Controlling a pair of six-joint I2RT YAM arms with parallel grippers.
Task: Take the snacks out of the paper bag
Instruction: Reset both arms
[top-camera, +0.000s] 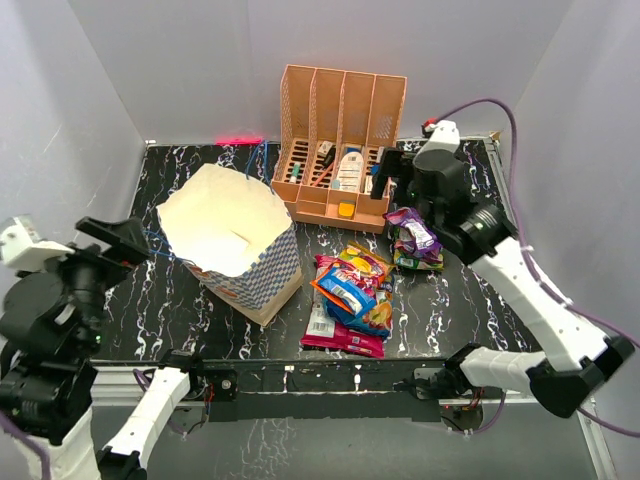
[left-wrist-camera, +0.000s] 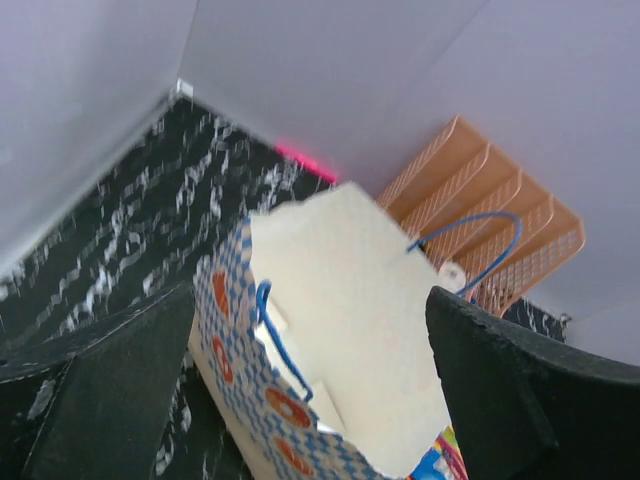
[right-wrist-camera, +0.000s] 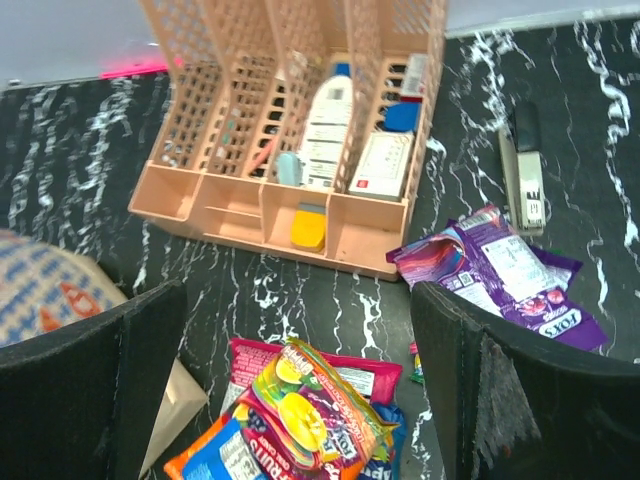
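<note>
Plainly, the checked blue-and-white paper bag (top-camera: 270, 275) — orange logos outside, white inside — is stood upright on the worktop (top-camera: 450, 300) left of the orange organizer (top-camera: 342, 110), mouth gaping upward. Glossy snacks (top-camera: 350, 290) are heaped beside it. Both pairs of jaws are spread, nothing grasped.

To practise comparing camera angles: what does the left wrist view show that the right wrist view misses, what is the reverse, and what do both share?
Only the left wrist view: the plain white inside of the paper bag and its blue string handles. Only the right wrist view: the purple packet, and the white bottle in the orange organizer. Both: that organizer, the bag's checked outside, the black marbled table, and snacks, though the left wrist view catches just one corner.
</note>
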